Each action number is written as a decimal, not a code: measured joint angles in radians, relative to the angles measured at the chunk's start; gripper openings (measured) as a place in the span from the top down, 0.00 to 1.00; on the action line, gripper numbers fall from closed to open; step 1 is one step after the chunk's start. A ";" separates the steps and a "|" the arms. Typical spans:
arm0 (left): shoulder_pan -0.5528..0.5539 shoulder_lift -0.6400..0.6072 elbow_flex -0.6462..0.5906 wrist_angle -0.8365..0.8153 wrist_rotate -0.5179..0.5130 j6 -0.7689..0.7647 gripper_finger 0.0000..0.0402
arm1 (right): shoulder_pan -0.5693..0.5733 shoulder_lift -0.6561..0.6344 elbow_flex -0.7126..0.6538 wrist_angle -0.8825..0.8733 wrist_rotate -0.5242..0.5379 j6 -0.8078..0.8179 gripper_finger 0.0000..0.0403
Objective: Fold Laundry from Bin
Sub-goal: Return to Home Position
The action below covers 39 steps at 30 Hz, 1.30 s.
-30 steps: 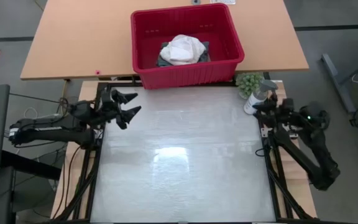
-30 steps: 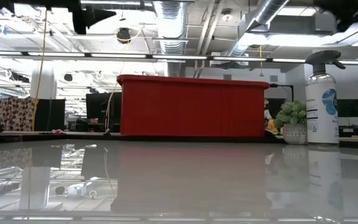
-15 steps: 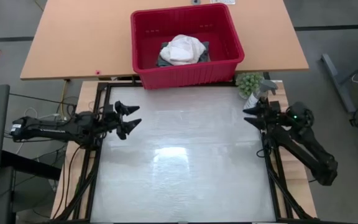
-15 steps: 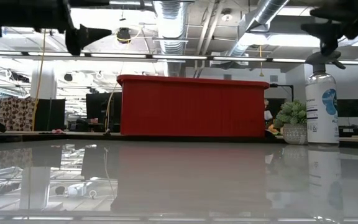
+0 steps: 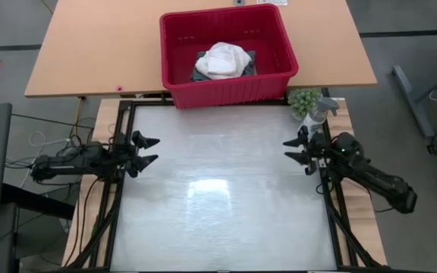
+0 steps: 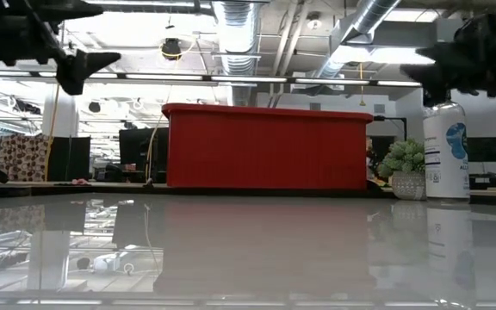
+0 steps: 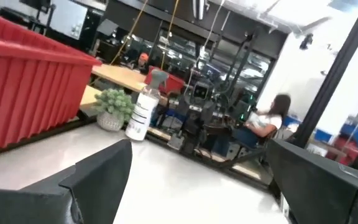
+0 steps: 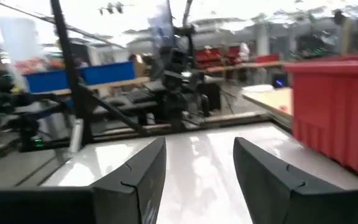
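The red bin (image 5: 226, 53) stands on the wooden table beyond the far edge of the grey work table; it also shows as the bin (image 6: 265, 146) in the low view. Laundry lies inside: a white garment (image 5: 222, 59) on top of a dark one (image 5: 200, 73). My left gripper (image 5: 149, 152) hangs open at the table's left edge, pointing level toward the right. My right gripper (image 5: 296, 151) hangs open at the right edge, pointing left. Both are above the table and hold nothing.
A spray bottle (image 5: 315, 117) and a small potted plant (image 5: 303, 101) stand at the table's far right corner, close behind my right gripper. The grey work table (image 5: 218, 197) lies bare between the arms. A person (image 7: 271, 118) sits in the room beyond.
Both arms have sunk, and the left has drawn slightly back toward its base. My left gripper has come down and toward the near edge, levelling out. My right gripper has swung toward the table's left and near side, sinking beside the spray bottle. The laundry and bin have stayed put.
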 joint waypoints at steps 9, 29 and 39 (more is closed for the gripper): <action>0.000 0.036 -0.079 0.020 0.008 0.017 0.10 | 0.111 0.008 0.000 -0.119 0.125 0.017 0.48; -0.001 0.014 -0.093 -0.095 0.068 -0.087 0.10 | 0.214 0.020 0.000 -0.132 0.126 0.056 0.48; -0.001 0.014 -0.093 -0.095 0.068 -0.086 0.10 | 0.214 0.021 -0.001 -0.133 0.126 0.054 0.48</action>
